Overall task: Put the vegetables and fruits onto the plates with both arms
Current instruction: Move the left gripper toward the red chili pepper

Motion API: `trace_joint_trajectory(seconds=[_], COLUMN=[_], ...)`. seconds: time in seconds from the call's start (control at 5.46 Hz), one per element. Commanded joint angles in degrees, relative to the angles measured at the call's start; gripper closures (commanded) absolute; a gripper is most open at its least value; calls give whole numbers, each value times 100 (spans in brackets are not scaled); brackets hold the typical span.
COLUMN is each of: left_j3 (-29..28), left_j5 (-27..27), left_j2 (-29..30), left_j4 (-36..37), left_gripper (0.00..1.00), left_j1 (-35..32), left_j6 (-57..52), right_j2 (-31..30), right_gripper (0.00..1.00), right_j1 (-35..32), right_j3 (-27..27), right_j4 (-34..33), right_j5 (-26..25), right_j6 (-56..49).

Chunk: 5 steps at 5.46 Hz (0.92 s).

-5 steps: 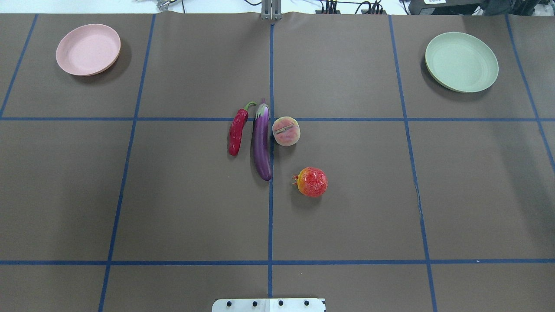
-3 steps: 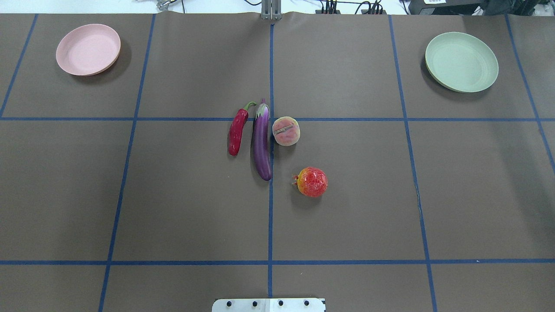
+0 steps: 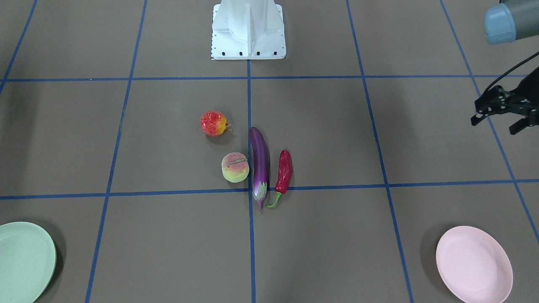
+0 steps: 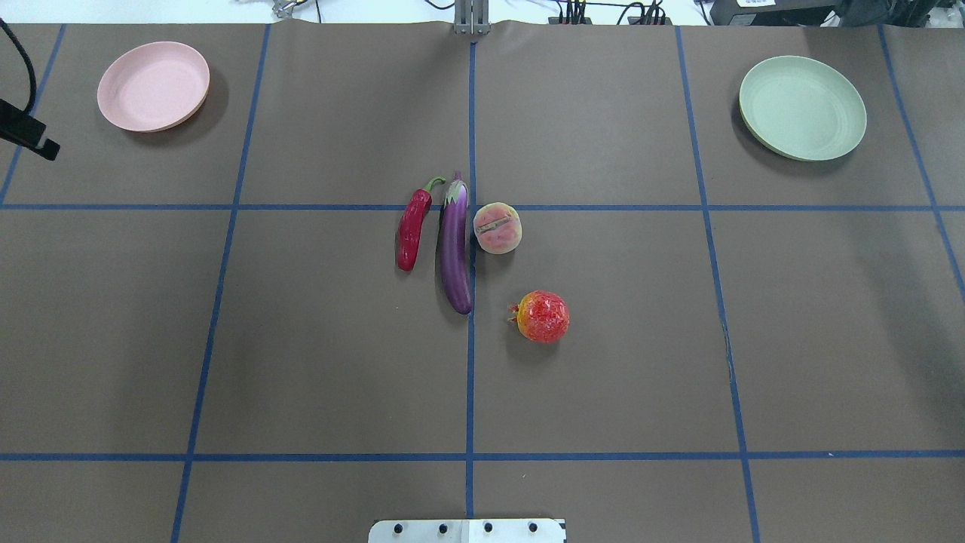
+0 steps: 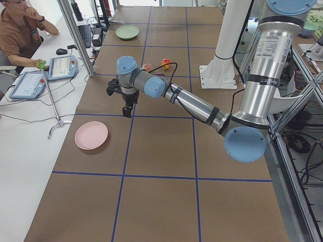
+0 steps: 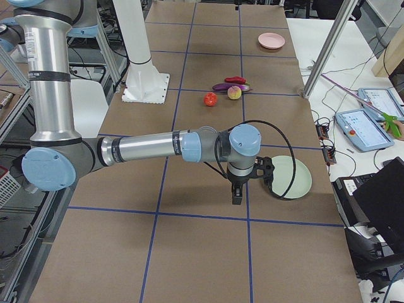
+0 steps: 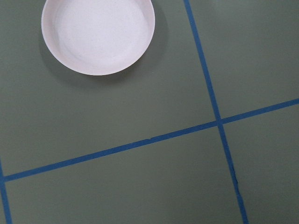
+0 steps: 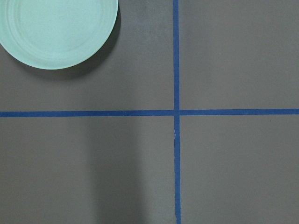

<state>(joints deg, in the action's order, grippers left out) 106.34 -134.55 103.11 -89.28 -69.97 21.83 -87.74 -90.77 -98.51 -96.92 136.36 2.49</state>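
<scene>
The purple eggplant (image 4: 455, 249), red chili (image 4: 412, 230), peach (image 4: 497, 228) and pomegranate (image 4: 543, 317) lie together at the table's middle, untouched. The pink plate (image 4: 153, 85) sits far left and the mint green plate (image 4: 802, 108) far right, both bare. My left gripper (image 3: 493, 126) hangs open and empty above the table near the pink plate (image 7: 98, 35); only its edge shows in the overhead view (image 4: 30, 137). My right gripper (image 6: 249, 189) shows only in the exterior right view, beside the green plate (image 6: 290, 177); I cannot tell whether it is open.
The white base block (image 4: 467, 530) stands at the near edge. Blue tape lines grid the brown table. An operator (image 5: 20, 30) sits past the far side with tablets (image 5: 63, 66) and an aluminium post (image 5: 75, 35) nearby.
My left gripper has come into the overhead view at the left edge, near the pink plate. The fruits, vegetables and plates have not moved.
</scene>
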Motion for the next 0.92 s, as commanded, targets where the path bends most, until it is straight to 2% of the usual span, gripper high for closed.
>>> trace_joint_trajectory(seconds=[0.0,0.18,0.37,0.55,0.73], left_j3=[-121,-236,-681,-1181,-1891], left_j5=[138,574,1179,1751,1922], left_j2=[636,1118,1723,2147,2334], left_j4=[-368,-370,-388,-762,-1697], left_gripper=[0,0,0,0,0], left_j1=[797,1349,1903,2361,2653], left_j6=[1806,2703,3469,4173,4580], right_j2=[20,29,29,38,55], right_gripper=[0,0,0,0,0], right_j1=[33,42,59,85,86], right_j3=[7,42,34,43,34], right_j4=[24,24,15,15,15], right_j5=[48,39,57,57,118], right_j6=[-2,-2,6,76,94])
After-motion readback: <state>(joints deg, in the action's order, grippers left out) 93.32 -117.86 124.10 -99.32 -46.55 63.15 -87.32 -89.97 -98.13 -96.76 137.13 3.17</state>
